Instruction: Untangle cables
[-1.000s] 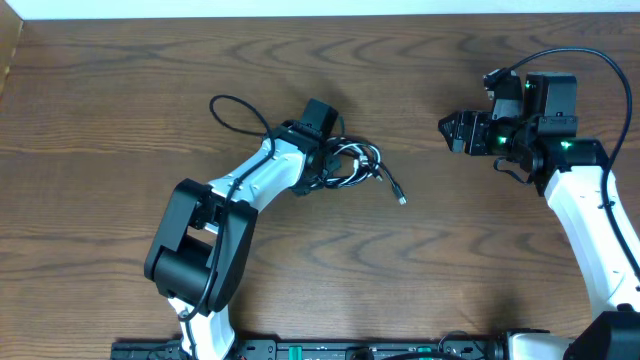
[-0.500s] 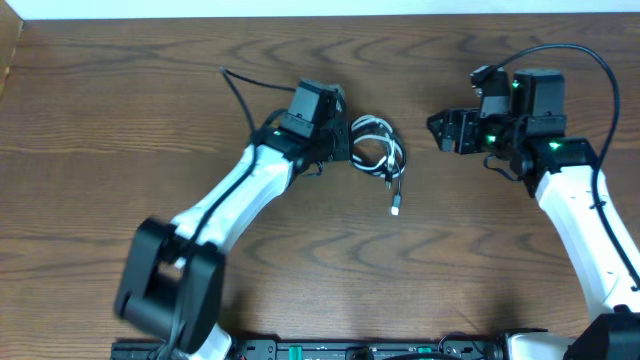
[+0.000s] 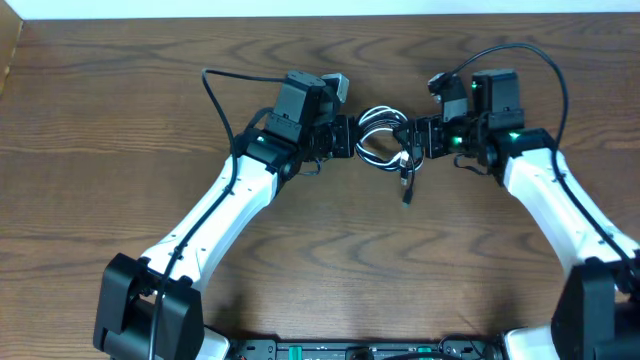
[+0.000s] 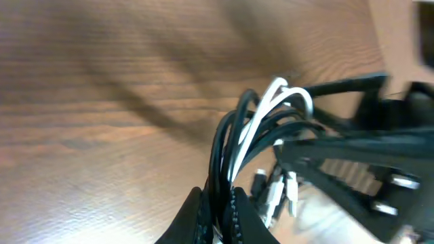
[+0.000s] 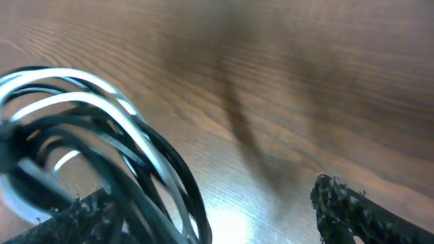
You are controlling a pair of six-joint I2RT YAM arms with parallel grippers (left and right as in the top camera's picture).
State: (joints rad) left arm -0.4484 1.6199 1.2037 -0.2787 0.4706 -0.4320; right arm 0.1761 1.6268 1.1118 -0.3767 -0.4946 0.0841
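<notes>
On the left, left gripper (image 3: 345, 138) clamped shut on the cables (image 3: 378, 142), its fingertips (image 4: 196, 218) pinching several strands. At mid-width, toward the far side of the wooden table (image 3: 100, 90): 2 cords, 1 black and 1 white, wound in 1 tangled coil between both arms. Below the coil, 1 black plug end (image 3: 407, 190) trailing toward the near edge. On the right, right gripper (image 5: 217, 210) spread wide, gripping nothing, loops just beside its left finger.
</notes>
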